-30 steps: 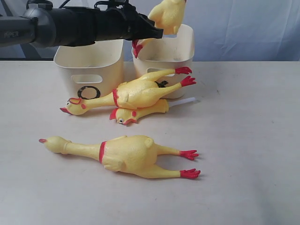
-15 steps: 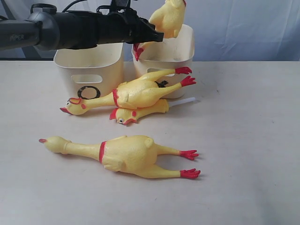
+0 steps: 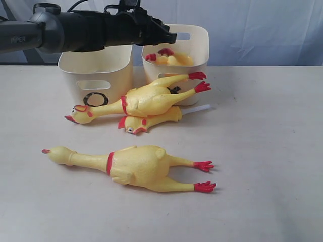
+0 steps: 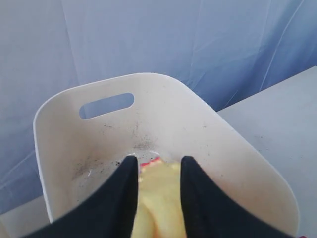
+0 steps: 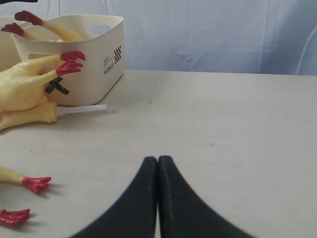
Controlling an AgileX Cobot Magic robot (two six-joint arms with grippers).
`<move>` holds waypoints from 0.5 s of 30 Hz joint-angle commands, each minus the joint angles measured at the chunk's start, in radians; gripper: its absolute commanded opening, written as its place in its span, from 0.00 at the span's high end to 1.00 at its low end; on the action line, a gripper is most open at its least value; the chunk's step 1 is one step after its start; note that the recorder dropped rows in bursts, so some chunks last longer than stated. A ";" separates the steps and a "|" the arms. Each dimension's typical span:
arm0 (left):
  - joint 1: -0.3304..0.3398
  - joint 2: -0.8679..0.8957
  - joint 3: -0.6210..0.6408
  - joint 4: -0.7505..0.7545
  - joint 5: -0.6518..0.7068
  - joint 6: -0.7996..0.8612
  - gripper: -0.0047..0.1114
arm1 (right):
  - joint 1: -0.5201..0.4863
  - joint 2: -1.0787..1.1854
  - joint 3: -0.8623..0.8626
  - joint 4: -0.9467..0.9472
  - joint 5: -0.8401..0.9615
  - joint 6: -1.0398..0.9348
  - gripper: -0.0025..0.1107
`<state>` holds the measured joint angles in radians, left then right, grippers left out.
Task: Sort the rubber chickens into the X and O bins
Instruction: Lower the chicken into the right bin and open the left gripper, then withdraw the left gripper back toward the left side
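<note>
My left gripper [image 3: 170,36] hangs open above the X bin [image 3: 201,48]. A short rubber chicken [image 3: 174,58] lies inside that bin, and in the left wrist view its yellow body [image 4: 159,198] shows below the parted fingers of the left gripper [image 4: 156,161]. The O bin [image 3: 96,65] stands to the left and what it holds is hidden. One long chicken [image 3: 146,100] leans against both bins and hides part of the X mark [image 5: 57,87]. A short chicken [image 3: 151,121] lies under it. Another long chicken [image 3: 136,166] lies in front. My right gripper [image 5: 158,159] is shut, high over bare table.
A thin white tube [image 3: 198,109] sticks out from the short chicken beside the X bin. A blue cloth backdrop [image 3: 262,30] hangs behind the table. The table top [image 3: 262,151] stretches bare to the right of the chickens.
The short chicken that my left gripper held above the X bin has dropped into it. The left jaws have opened. The arm has hardly moved.
</note>
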<state>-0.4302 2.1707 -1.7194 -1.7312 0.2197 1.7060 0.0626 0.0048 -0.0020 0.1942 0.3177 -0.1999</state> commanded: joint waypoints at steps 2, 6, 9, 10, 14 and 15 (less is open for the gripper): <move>0.002 -0.001 -0.005 -0.013 0.006 -0.005 0.70 | 0.000 -0.005 0.002 0.001 -0.011 -0.001 0.99; 0.002 -0.001 -0.005 -0.013 0.006 -0.003 0.70 | 0.000 -0.005 0.002 0.001 -0.011 -0.001 0.99; 0.002 -0.003 -0.005 -0.013 0.004 -0.002 0.64 | 0.000 -0.005 0.002 0.001 -0.011 -0.001 0.99; 0.002 -0.005 -0.005 -0.013 0.004 -0.002 0.62 | 0.000 -0.005 0.002 0.001 -0.011 -0.001 0.99; 0.002 -0.024 -0.005 -0.013 -0.012 -0.002 0.55 | 0.000 -0.005 0.002 0.001 -0.011 -0.001 0.99; 0.002 -0.034 -0.005 -0.003 -0.012 -0.002 0.55 | 0.000 -0.005 0.002 0.001 -0.011 -0.001 0.99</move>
<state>-0.4302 2.1687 -1.7194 -1.7312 0.2157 1.7060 0.0626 0.0048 -0.0020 0.1942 0.3177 -0.1999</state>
